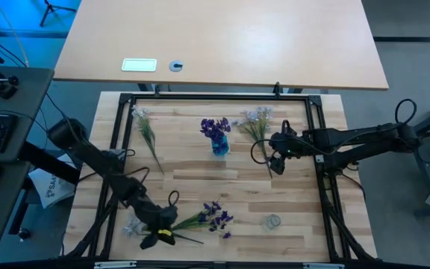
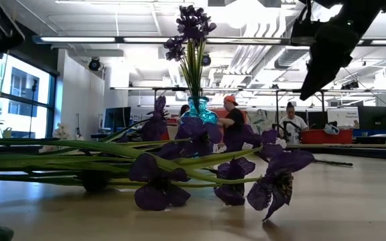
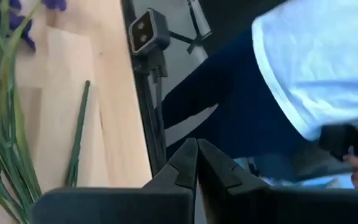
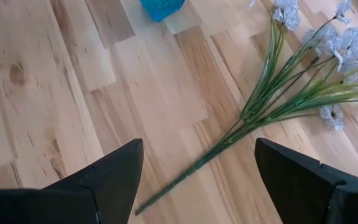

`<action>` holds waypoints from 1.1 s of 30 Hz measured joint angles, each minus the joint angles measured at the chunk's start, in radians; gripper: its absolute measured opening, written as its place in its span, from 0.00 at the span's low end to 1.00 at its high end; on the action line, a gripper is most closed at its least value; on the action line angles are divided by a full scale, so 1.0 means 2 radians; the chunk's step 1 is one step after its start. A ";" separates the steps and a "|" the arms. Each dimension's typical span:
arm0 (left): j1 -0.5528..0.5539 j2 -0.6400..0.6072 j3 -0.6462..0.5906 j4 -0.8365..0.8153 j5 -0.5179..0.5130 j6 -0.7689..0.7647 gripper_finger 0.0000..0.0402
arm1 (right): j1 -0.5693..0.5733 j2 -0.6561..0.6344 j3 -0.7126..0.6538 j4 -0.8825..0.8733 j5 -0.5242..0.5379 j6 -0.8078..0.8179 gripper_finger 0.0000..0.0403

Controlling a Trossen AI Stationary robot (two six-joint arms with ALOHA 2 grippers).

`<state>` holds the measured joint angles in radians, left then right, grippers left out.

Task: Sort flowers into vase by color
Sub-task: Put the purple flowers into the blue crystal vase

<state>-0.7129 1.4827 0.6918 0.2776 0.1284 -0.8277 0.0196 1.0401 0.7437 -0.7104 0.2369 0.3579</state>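
While the left gripper (image 1: 157,237) sits pinched shut and empty at the table's near edge beside loose purple flowers (image 1: 213,217), the right gripper (image 1: 277,161) hangs wide open, holding nothing, over bare wood just by the pale flowers (image 4: 303,81), near the blue vase (image 1: 220,146) of purple blooms.

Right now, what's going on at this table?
Flowers are being sorted by color. The blue vase already holds purple flowers. The right gripper, jaws open, hovers over a pale bunch lying beside the vase. The left gripper, jaws shut on nothing, sits at the table's near edge by loose purple sprigs. Another pale sprig and a clear vase wait untouched.
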 joint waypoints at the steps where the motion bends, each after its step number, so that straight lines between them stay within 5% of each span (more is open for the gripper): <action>1: 0.001 0.005 0.000 0.003 0.000 -0.010 0.00 | 0.000 0.000 0.000 0.001 0.002 0.000 0.76; 12: 0.010 0.032 0.000 -0.021 0.015 -0.123 0.01 | 0.000 0.000 0.000 0.002 0.023 0.000 0.76; 26: 0.033 -0.028 0.036 -0.044 0.210 -0.266 0.37 | 0.000 -0.002 0.000 0.007 -0.032 0.004 0.76; 30: 0.030 -0.044 0.098 -0.172 0.190 -0.221 0.36 | 0.003 -0.020 0.005 0.036 -0.114 0.019 0.76; 33: 0.021 -0.042 0.157 -0.325 0.101 -0.128 0.33 | 0.020 -0.039 0.018 0.041 -0.127 0.065 0.76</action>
<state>-0.6704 1.3982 1.0062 -0.3716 0.3306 -1.0830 0.0594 0.9628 0.7802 -0.6279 -0.0176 0.4871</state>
